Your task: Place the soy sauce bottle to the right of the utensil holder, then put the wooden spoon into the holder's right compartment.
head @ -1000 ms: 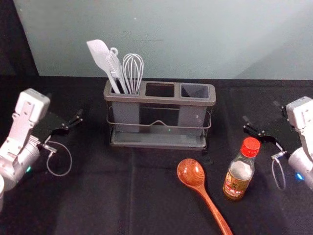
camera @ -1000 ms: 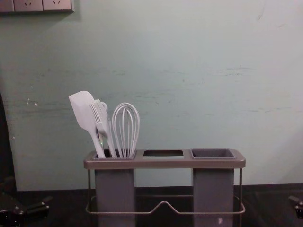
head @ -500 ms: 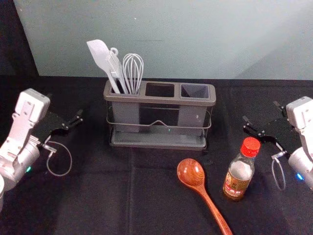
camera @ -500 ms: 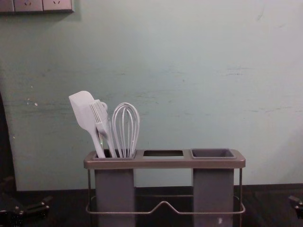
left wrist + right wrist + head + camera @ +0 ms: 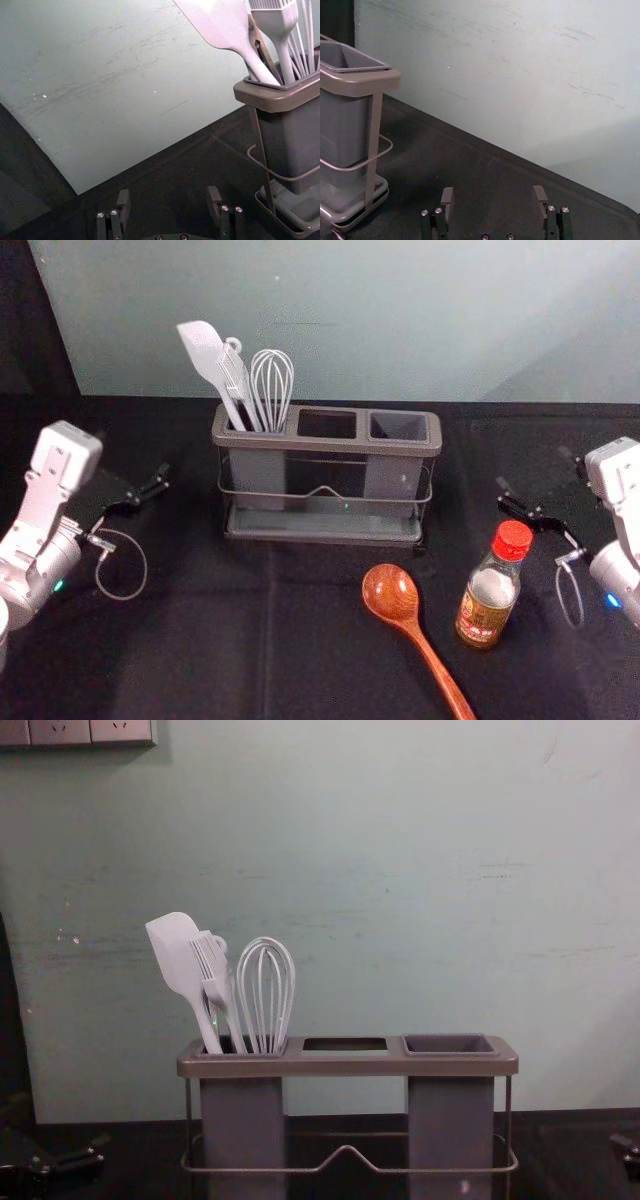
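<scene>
Standing upright on the dark, cloth-covered bench (image 5: 180, 650), the soy sauce bottle (image 5: 488, 602) is forward of the utensil holder (image 5: 328, 445) and off toward its right end, red cap on. The wooden spoon (image 5: 391, 592) lies just beside it, bowl toward the holder, handle running back toward the robot. Beyond them, the right compartment (image 5: 392, 477) is open and free of utensils, while a spatula (image 5: 203, 350), a brush (image 5: 236, 375) and a whisk (image 5: 271, 380) lean in the left one.

Moving the bottle looks like the step in hand, barely begun. The right gripper (image 5: 494, 194) is spread with nothing between its fingers, out to the holder's right; next it should come back toward the bottle, close around the body and carry it upright, clear of the spoon. The left gripper (image 5: 169, 196) waits spread and empty on the other side.

Behind the bench rises a pale, scuffed wall (image 5: 350, 320), with a socket panel (image 5: 90, 730) high at the left.
</scene>
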Robot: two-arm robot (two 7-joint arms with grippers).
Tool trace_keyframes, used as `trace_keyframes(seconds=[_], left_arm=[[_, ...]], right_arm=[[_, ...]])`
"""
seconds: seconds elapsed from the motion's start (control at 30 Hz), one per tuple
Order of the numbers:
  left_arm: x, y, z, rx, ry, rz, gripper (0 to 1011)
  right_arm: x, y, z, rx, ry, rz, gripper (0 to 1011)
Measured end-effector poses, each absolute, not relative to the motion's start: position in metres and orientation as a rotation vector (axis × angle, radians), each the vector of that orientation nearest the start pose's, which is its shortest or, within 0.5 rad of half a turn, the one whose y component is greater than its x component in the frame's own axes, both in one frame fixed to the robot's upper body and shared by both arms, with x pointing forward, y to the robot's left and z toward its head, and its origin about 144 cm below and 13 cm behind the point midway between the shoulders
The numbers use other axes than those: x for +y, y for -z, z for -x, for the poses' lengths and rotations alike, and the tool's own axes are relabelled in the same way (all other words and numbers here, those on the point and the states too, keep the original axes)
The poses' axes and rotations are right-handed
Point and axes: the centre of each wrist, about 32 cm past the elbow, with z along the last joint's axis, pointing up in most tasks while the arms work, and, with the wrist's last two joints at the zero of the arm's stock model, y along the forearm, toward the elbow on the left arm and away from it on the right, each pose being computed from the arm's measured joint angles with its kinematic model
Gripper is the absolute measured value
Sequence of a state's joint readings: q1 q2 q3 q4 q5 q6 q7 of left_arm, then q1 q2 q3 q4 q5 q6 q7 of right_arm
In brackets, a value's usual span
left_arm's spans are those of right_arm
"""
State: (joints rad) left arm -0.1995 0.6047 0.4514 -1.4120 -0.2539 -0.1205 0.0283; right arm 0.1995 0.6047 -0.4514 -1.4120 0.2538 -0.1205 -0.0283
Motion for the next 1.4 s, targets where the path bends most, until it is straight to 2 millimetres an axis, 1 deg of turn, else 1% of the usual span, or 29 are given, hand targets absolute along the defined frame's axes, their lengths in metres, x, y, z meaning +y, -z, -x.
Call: trace_keyframes(seconds=[0.2, 0.27, 0.4, 0.43, 0.5, 0.6, 0.63, 0.73, 1.03, 1.17, 1.3, 1.4], left_arm=[[0.31, -1.14, -0.489, -0.285, -1.248, -0.304, 1005], [0.31, -1.14, -0.489, -0.285, -1.248, -0.304, 1005], [0.31, -1.14, -0.489, -0.285, -1.248, -0.304, 1005], [0.31, -1.14, -0.489, -0.285, -1.248, -0.305, 1005], [0.31, -1.14, -0.489, -0.285, -1.248, -0.305, 1005], [0.31, -1.14, -0.489, -0.285, -1.248, -0.304, 1005], [0.31, -1.14, -0.489, -0.285, -1.248, -0.305, 1005], [0.31, -1.14, -0.489, -0.285, -1.248, -0.304, 1005], [0.31, -1.14, -0.489, -0.285, -1.248, -0.304, 1005], [0.31, -1.14, -0.489, -0.285, -1.248, -0.304, 1005], [0.31, -1.14, -0.489, -0.285, -1.248, -0.304, 1005], [0.31, -1.14, -0.489, -0.285, -1.248, -0.304, 1005]], right_arm=[[-0.31, -1.14, -0.489, -0.285, 1.248, 0.304, 1002], [-0.313, -1.141, -0.487, -0.284, 1.248, 0.3, 1003], [-0.319, -1.144, -0.475, -0.299, 1.235, 0.292, 1002], [-0.322, -1.146, -0.468, -0.308, 1.229, 0.29, 1003], [-0.323, -1.147, -0.461, -0.314, 1.219, 0.289, 1003], [-0.33, -1.153, -0.438, -0.327, 1.188, 0.282, 1003], [-0.33, -1.153, -0.438, -0.327, 1.188, 0.282, 1002], [-0.34, -1.158, -0.416, -0.335, 1.141, 0.265, 1003], [-0.368, -1.174, -0.373, -0.311, 1.081, 0.183, 1003], [-0.376, -1.179, -0.362, -0.289, 1.069, 0.151, 1003], [-0.386, -1.185, -0.35, -0.23, 1.032, 0.093, 1003], [-0.389, -1.186, -0.347, -0.201, 1.004, 0.071, 1003]])
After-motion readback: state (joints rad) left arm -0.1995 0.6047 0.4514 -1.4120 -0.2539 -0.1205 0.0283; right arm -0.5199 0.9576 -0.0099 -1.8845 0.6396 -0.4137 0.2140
